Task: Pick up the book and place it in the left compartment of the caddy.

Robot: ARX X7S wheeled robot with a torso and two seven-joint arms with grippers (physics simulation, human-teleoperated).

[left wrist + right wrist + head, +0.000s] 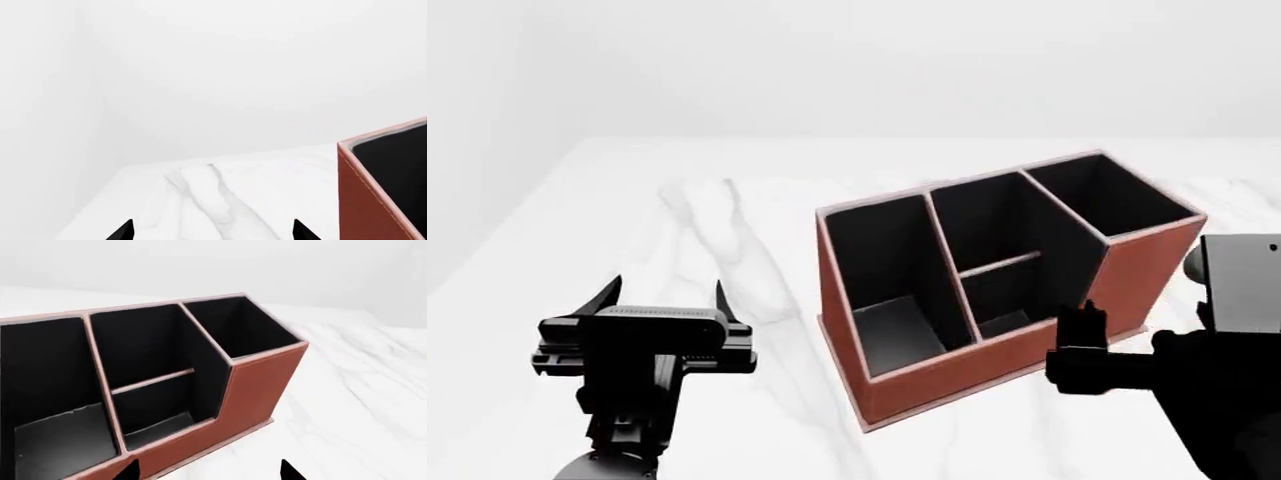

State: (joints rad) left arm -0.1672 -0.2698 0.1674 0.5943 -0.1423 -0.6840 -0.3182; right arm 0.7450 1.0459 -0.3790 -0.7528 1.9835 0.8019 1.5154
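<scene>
The reddish-brown caddy [1121, 265] stands on the white marble table, its taller square slot at the far right. Its long left compartment [881, 250] is black-lined, with a grey patch low inside. I cannot tell whether that patch is the book or the floor; no book shows elsewhere. My left gripper [665, 294] is open and empty over the table, left of the caddy. My right gripper [1085, 318] is open and empty by the caddy's near right wall. The right wrist view shows the caddy [253, 390] just beyond the open gripper [210, 472]. The left wrist view shows the open gripper [212, 231] and a caddy corner [370, 200].
The marble table [694, 220] stretches left and behind the caddy, with its far edge against a white wall. The table's left edge shows in the left wrist view [93, 200]. The divided middle slots [1001, 265] lie between the left compartment and the tall slot.
</scene>
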